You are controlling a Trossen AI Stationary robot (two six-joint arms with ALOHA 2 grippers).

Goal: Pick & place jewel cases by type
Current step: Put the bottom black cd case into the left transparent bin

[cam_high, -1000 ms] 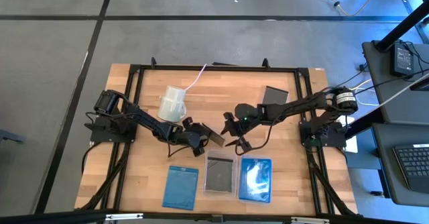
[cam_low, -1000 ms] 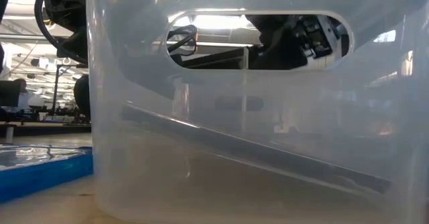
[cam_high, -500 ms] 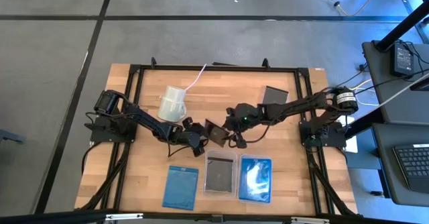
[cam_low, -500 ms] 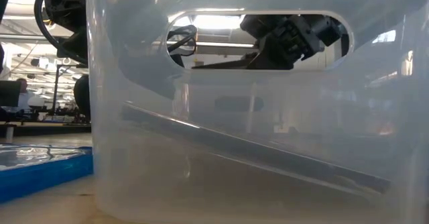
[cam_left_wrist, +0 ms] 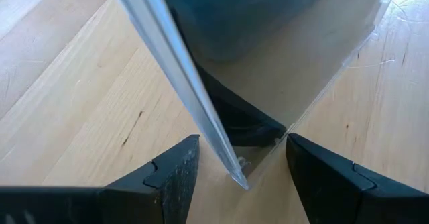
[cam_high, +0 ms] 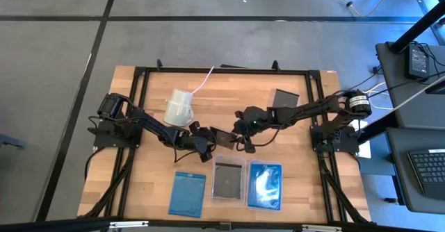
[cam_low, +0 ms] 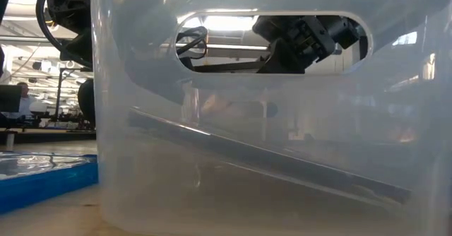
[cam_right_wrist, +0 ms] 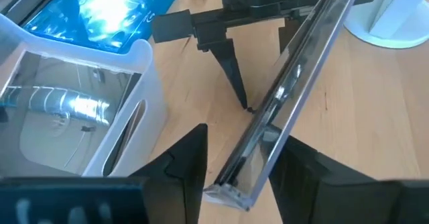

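**Clear case between two pincers at mid-worktop**

Where the two arms meet at the centre of the high view, a clear case [cam_high: 222, 139] stands on edge between them. The left pincer [cam_left_wrist: 241, 167] is spread, the case's corner sitting in its gap held between the fingers. The right pincer [cam_right_wrist: 234, 160] straddles the case's other edge; whether it pinches it I cannot tell. Along the lower edge of the worktop [cam_high: 139, 183] lie a blue case [cam_high: 188, 194], a tray [cam_high: 229, 178] holding a dark case, and another blue case [cam_high: 265, 185]. A grey case [cam_high: 284, 97] lies upper right, a white cup [cam_high: 178, 108] upper left.
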